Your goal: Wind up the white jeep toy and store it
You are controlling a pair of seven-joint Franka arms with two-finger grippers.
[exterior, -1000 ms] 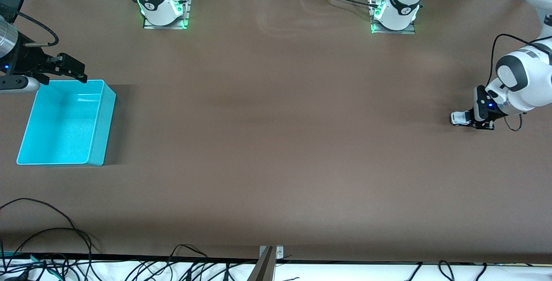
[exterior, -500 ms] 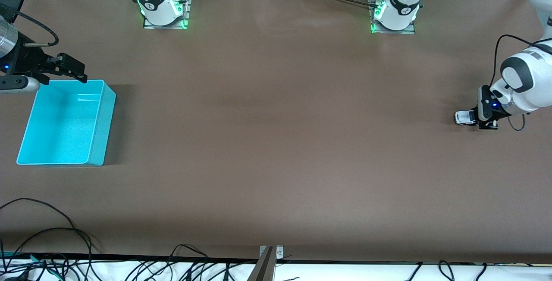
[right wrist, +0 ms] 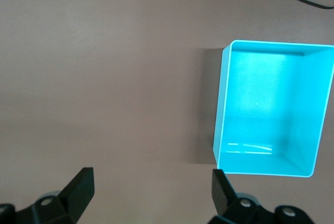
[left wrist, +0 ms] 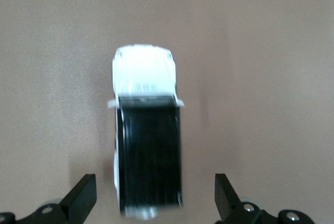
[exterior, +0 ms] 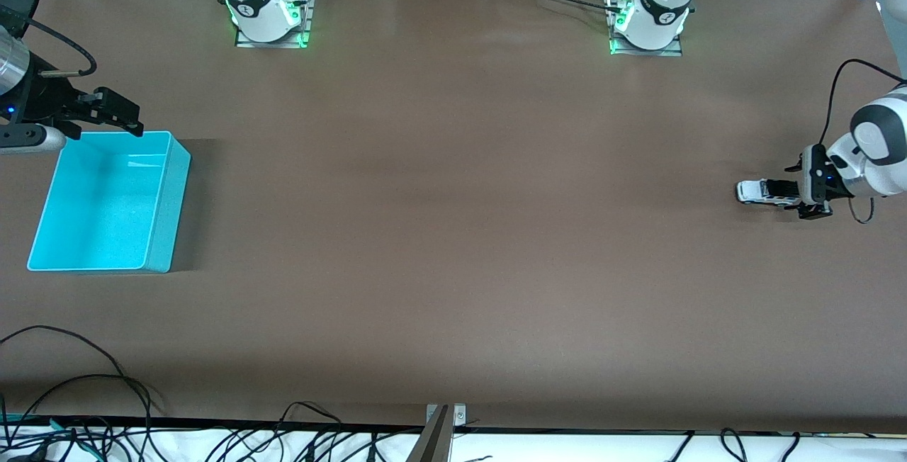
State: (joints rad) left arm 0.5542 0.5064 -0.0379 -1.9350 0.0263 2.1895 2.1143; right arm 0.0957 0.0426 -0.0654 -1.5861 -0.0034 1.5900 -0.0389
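The small white toy jeep with a black roof [left wrist: 148,151] is blurred in the left wrist view. Its rear end merges with the black left gripper [exterior: 792,195] in the front view, so contact there cannot be told.

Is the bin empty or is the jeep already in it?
Empty. The bin shows only its bare turquoise floor, and the jeep sits on the table at the left arm's end, between the open left gripper's fingers.

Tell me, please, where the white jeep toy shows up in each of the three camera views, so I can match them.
Front view: the white jeep toy sits on the brown table at the left arm's end, just ahead of the left gripper.
Left wrist view: the jeep fills the centre, between the open fingers.
Right wrist view: not in it; only the turquoise bin shows.
Shared landmark: the brown table.
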